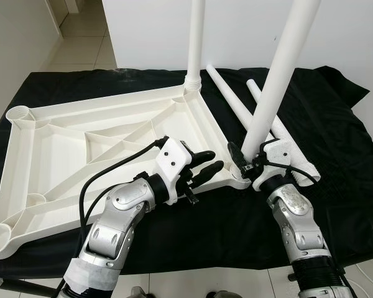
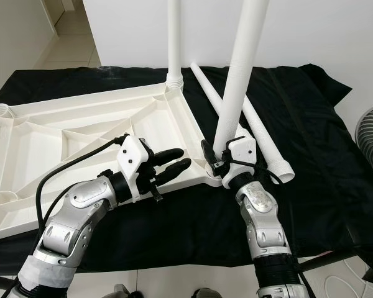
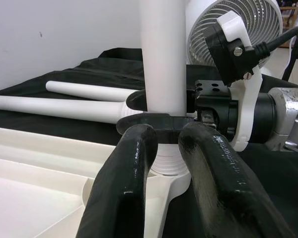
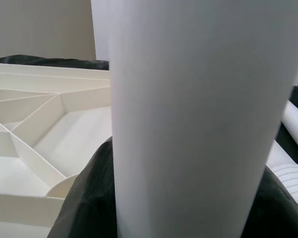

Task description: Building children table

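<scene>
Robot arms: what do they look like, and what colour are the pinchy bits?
Both arms are shiny silver metal with rounded joints. Each wrist wears a white plastic bracket. The left end effector and right end effector each have two long, rounded black fingers. A black cable loops along the left arm.

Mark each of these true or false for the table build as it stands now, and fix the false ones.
1. The right gripper is clamped on a white leg at the tabletop's near corner. True.
2. The upturned tabletop lies on a black cloth. True.
3. All four legs stand in their sockets. False: the far corner leg stands upright, the held one leans at its corner, and two loose legs lie on the cloth.
4. The left gripper grips a loose leg. False: it holds nothing and rests by the tabletop's near edge.
5. A fan stands to the robot's right. True.
</scene>
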Tool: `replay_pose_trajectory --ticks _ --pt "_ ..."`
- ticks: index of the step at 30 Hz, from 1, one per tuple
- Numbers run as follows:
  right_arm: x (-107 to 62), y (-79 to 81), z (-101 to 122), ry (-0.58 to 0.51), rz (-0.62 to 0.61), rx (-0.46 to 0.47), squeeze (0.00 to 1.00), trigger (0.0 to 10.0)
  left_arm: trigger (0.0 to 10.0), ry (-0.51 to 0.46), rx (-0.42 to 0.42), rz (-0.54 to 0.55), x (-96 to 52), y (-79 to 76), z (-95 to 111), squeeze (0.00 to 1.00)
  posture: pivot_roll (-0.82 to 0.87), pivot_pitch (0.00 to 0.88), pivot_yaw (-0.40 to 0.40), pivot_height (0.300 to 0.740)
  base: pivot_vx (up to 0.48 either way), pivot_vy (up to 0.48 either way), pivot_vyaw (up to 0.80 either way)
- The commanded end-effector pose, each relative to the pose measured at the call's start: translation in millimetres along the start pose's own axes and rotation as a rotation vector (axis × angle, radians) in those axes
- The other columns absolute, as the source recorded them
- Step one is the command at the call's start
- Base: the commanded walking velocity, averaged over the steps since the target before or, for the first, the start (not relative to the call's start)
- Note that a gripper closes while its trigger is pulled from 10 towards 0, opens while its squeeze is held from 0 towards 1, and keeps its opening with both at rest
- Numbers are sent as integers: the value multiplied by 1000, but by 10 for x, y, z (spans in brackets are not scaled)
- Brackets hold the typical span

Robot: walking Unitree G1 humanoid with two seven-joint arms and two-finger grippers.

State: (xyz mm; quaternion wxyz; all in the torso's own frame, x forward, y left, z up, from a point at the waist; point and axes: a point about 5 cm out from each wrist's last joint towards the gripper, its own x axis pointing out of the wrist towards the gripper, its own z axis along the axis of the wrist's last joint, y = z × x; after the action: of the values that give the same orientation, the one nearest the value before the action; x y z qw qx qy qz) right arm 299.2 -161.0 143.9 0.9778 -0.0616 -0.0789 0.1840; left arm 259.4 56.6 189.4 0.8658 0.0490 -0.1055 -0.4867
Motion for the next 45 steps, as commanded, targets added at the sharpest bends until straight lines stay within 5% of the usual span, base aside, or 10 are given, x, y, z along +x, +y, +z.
replay_pose_trajectory --ticks 1,10,17,24,45 --pt "-167 30 -403 191 -12 83 0 10000 10000 -3 8 62 -3 42 31 0 -105 90 52 740 0 0 0" --pt "-254 -108 -548 209 -179 358 0 10000 10000 -3 9 58 -7 37 40 0 -103 92 57 740 0 0 0" --pt "-268 -98 -565 220 -175 305 0 10000 10000 -3 8 52 -6 25 38 0 -105 92 59 740 0 0 0" --pt "-281 -45 -593 250 -106 140 0 10000 10000 -2 9 52 -9 31 39 0 -105 89 59 740 0 0 0" --pt "-429 40 -724 288 -28 39 0 10000 10000 -3 5 55 -29 37 52 0 -104 103 67 740 0 0 0"
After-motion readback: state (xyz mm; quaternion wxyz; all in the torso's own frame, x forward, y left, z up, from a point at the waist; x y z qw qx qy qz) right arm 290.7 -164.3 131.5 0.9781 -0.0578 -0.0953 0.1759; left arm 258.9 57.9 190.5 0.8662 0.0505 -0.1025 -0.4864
